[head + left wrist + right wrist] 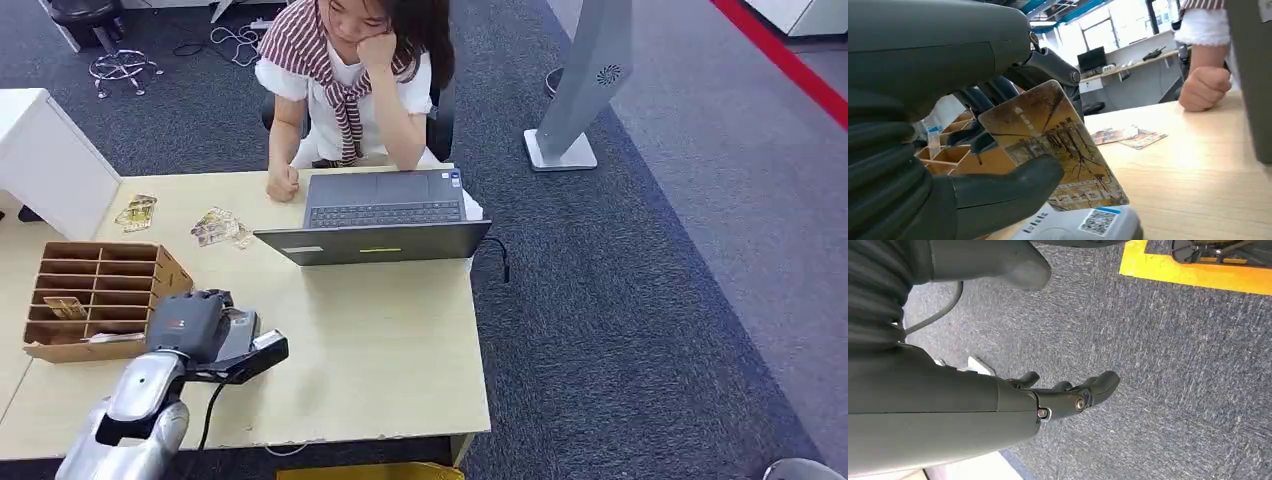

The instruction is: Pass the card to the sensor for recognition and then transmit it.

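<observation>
While the wooden slotted organiser (100, 290) sits at the desk's (390, 350) far left w/ a card in one slot, the left hand (195, 322) hovers just beside it, thumb and fingers pinching a brown-gold card (1053, 145) tilted just above a white reader w/ a QR sticker (1088, 226); whether card and reader touch, can't tell. Loose cards (218, 227) lie further back on the desk, near a seated person's fist (283, 184). Centre-right, an open grey laptop (385, 225) faces that person (355, 70). Beyond the desk, a grey kiosk stand (580, 90) rises from dark carpet (650, 300). Right hand (1068, 392) hangs over the carpet, fingers loosely apart, holding nothing.
</observation>
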### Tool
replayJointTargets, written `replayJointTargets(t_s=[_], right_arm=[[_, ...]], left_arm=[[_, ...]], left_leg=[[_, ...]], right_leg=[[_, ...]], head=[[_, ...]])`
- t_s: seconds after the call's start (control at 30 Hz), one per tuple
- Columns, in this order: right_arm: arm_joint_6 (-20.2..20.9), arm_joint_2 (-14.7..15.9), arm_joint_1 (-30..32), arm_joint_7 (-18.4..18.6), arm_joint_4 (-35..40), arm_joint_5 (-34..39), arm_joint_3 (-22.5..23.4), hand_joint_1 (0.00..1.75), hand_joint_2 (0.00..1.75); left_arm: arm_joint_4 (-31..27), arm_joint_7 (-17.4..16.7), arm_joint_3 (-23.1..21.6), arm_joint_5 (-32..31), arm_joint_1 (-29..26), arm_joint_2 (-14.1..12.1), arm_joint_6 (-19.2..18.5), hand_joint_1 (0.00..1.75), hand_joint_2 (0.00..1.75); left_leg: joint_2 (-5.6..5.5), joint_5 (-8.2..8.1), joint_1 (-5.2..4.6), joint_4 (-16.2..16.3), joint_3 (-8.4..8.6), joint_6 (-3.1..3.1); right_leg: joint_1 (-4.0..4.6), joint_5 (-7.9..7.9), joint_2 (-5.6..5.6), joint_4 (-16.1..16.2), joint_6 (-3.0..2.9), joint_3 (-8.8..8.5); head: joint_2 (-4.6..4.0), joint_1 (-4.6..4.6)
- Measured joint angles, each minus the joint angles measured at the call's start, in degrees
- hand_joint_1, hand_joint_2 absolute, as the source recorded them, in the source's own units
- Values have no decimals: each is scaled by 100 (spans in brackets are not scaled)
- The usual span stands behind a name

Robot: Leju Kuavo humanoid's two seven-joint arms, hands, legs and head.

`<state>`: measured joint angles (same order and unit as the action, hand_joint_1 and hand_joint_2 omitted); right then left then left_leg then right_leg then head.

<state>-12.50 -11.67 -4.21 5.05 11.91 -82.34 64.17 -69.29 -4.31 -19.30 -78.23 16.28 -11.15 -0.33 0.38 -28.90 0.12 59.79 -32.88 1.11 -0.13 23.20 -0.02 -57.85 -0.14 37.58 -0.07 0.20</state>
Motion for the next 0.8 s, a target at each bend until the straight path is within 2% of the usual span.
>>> replayJointTargets(t_s=[0.33,0.8], right_arm=[[-4,0,0,-20,0,4,0,0,175],[-9,0,0,-13,0,0,0,0,175]], left_arm=[[2,13,-164,77,36,33,-55,175,175],[133,-166,-179,120,97,-55,-286,175,175]], left_leg=[[0,0,1,0,0,0],[0,0,1,0,-1,0]], right_leg=[[0,0,0,0,0,0],[0,0,0,0,0,0]], head=[[0,0],[0,0]])
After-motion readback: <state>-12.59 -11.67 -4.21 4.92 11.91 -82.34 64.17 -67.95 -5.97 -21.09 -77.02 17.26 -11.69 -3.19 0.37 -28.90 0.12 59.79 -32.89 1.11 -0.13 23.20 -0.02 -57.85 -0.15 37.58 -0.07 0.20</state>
